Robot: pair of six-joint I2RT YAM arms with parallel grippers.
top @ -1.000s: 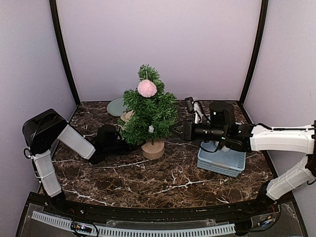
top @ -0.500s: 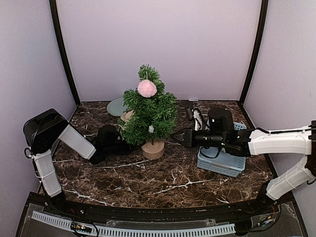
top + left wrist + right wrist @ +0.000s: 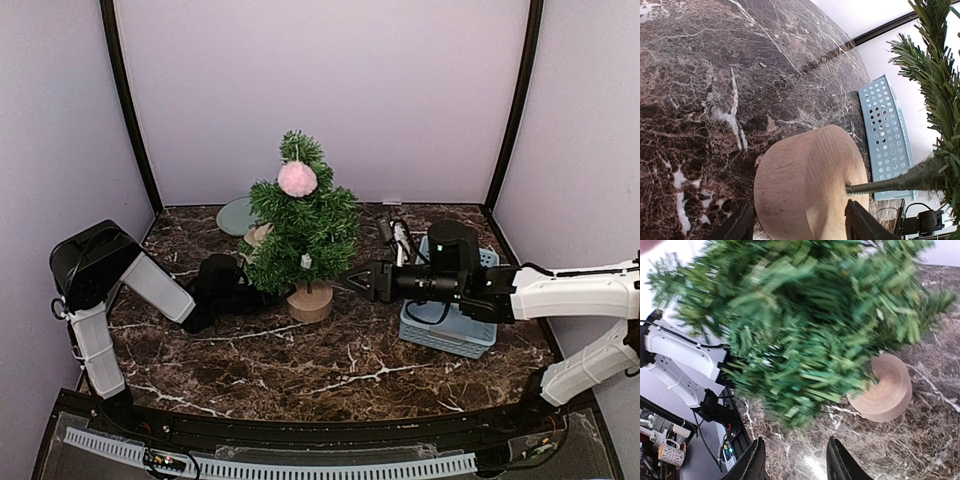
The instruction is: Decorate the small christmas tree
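Note:
The small christmas tree (image 3: 305, 225) stands upright mid-table on its tan stump base (image 3: 310, 302). A pink pompom (image 3: 297, 178) hangs near its top and a small white tag (image 3: 306, 261) hangs low in the branches. My left gripper (image 3: 262, 295) lies low under the branches, left of the stump. In the left wrist view it (image 3: 799, 205) is open, with its jaws on either side of the stump (image 3: 805, 185). My right gripper (image 3: 352, 281) is open and empty, just right of the tree. In the right wrist view it (image 3: 796, 442) points at blurred branches (image 3: 805, 325) and the stump (image 3: 885, 390).
A pale blue perforated basket (image 3: 450, 325) sits at the right under my right arm, and it also shows in the left wrist view (image 3: 885, 135). A grey-blue plate (image 3: 237, 215) lies behind the tree at the back left. Purple walls enclose the back and both sides.
My right gripper has drawn slightly down and toward the near side beside the tree, staying open. The left arm and the tree have not moved.

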